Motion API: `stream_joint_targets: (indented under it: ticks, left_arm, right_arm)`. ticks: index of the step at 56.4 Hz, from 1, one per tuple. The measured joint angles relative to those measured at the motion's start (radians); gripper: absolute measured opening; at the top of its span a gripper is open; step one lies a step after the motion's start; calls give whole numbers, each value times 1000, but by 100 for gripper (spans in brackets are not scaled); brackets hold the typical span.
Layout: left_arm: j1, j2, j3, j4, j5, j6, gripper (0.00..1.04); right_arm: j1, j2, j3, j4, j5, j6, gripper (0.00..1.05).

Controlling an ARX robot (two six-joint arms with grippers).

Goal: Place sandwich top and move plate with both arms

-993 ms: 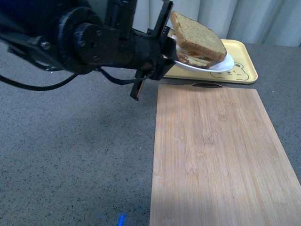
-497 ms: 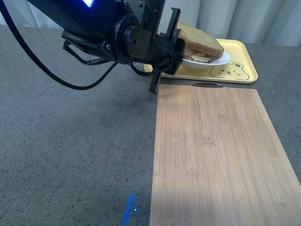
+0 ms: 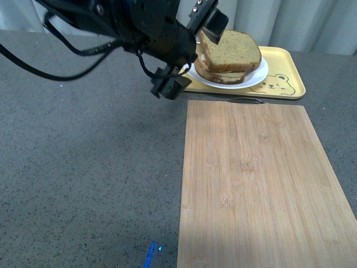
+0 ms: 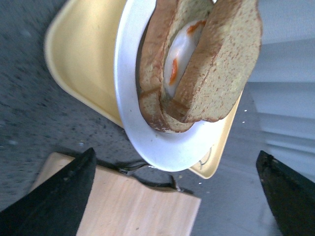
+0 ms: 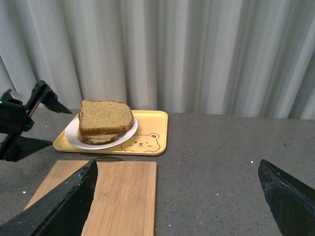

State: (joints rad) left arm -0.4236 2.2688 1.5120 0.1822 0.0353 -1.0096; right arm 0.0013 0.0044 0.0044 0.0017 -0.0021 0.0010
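The sandwich top [image 3: 231,50], a brown speckled slice, lies on the egg sandwich on the white plate [image 3: 255,78]. The plate rests flat on the left part of the yellow bear tray [image 3: 287,85]. My left gripper [image 3: 192,56] is open at the plate's left rim, one finger above the bread and one below by the tray's edge. In the left wrist view the plate [image 4: 147,142] and the sandwich top [image 4: 226,64] sit ahead of the open left gripper [image 4: 175,155]. My right gripper [image 5: 177,164] is open and empty, far back from the plate [image 5: 74,137].
A bamboo cutting board [image 3: 256,184] lies in front of the tray, its dark handle loop [image 3: 245,101] toward it. Grey speckled tabletop [image 3: 89,178] stretches to the left. A pale curtain [image 5: 197,54] hangs behind the tray [image 5: 152,132].
The plate with the sandwich came down from a raised, tilted hold onto the tray and now lies flat. My left gripper has let go of its rim and turned.
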Motion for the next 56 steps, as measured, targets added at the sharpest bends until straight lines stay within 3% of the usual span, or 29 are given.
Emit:
stream_joint_targets:
  ticks: [8, 12, 14, 19, 23, 41, 56]
  left_arm:
    - [-10, -133, -166, 80, -188, 325, 97]
    - [-6, -175, -325, 431, -372, 572, 84]
    - [-1, -195, -401, 566, -401, 680, 79]
    - [32, -274, -596, 812, -391, 843, 65]
    - [68, -356, -712, 908, -372, 914, 54]
    - [193, -640, -1078, 991, -264, 985, 4]
    - [264, -853, -1260, 974, -188, 995, 4]
  right_arm:
    - [0, 0, 0, 0, 0, 0, 95]
    - [0, 0, 0, 0, 0, 0, 95]
    - [0, 0, 0, 0, 0, 0, 95]
    - [0, 0, 0, 0, 0, 0, 95]
    - [0, 0, 0, 0, 0, 0, 95]
    - [0, 0, 0, 0, 0, 0, 95]
    - [0, 0, 0, 0, 0, 0, 95]
